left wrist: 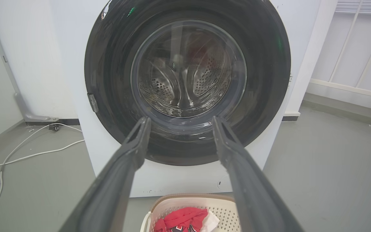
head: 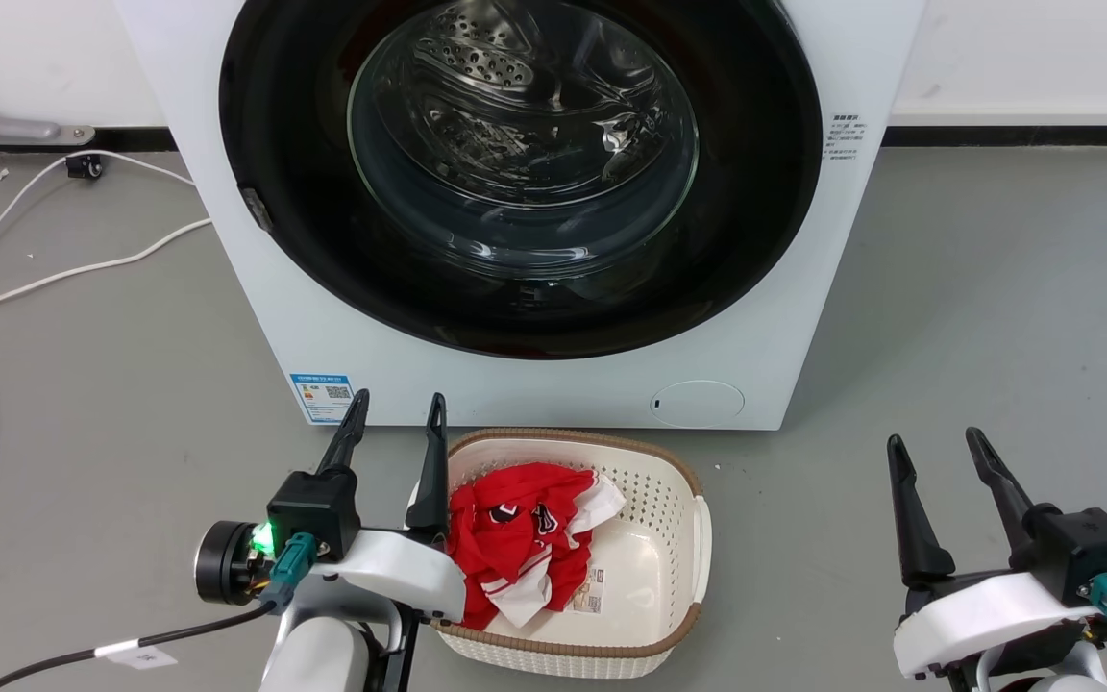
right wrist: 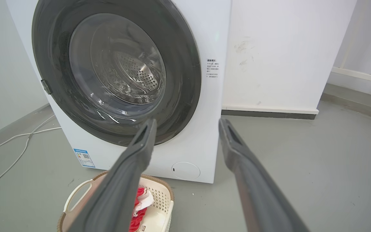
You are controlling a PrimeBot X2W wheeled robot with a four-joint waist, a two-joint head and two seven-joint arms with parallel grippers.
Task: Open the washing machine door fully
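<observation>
A grey floor (head: 83,404) runs back to a white wall, and a white cable (head: 83,269) trails across it at the far left. The left gripper (head: 399,397) sits low at the left, its two fingers spread apart and holding nothing, pointing at the lower left corner of the washer (head: 256,317) but well short of it.

On the left rim of the door (head: 520,163) sits a small grey tab (head: 256,209), probably the catch or pull. The door itself lies flat against the washer front, shut, its black ring and glass bowl covering the drum. Below it, near the washer's foot, stands a basket (head: 698,500) with red clothes (head: 515,538) inside. At the lower right the right gripper (head: 936,440) is likewise spread and empty, apart from the washer and off to its side.

Opening has not begun; this looks like the approach, with neither arm touching the door. The next move probably belongs to the left arm, which is nearest the tab: rise above the basket, bring a fingertip to the tab at the rim, get a hold behind it and pull outward. If the tab is the pull, the hinge is likely on the right, though no hinge is visible, so the door should swing rightward, and the pull must follow that arc to its end.
</observation>
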